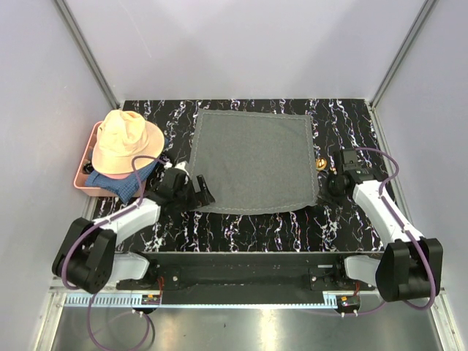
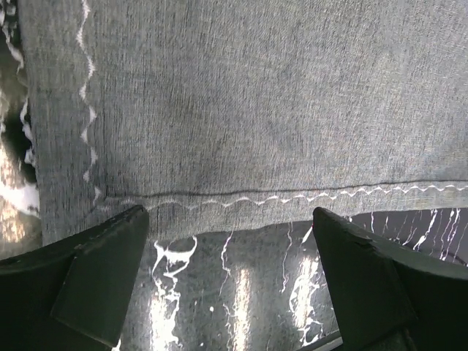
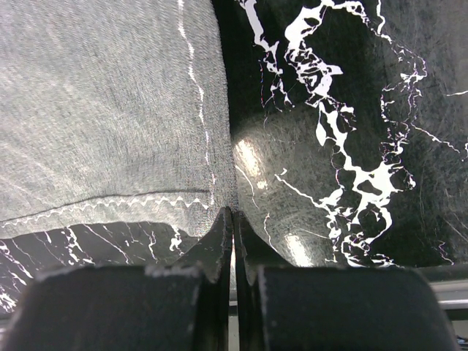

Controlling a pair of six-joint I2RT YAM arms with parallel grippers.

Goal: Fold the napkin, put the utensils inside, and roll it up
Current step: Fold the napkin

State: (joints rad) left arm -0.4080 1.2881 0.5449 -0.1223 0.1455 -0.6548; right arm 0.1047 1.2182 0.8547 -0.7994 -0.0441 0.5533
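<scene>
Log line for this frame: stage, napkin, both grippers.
stage: pre-fold | napkin: flat, unfolded | left gripper: open, at near-left corner | right gripper: shut, at near-right corner, grip unclear

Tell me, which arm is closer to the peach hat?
Left. The left fingers sit near the hat, at the napkin's near left corner; the right fingers are across the napkin, at its near right corner.

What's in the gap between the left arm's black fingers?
The stitched edge of the grey napkin crosses between the open fingertips of the left end effector; nearer the wrist, only bare marbled table. The left wrist view shows it.
</scene>
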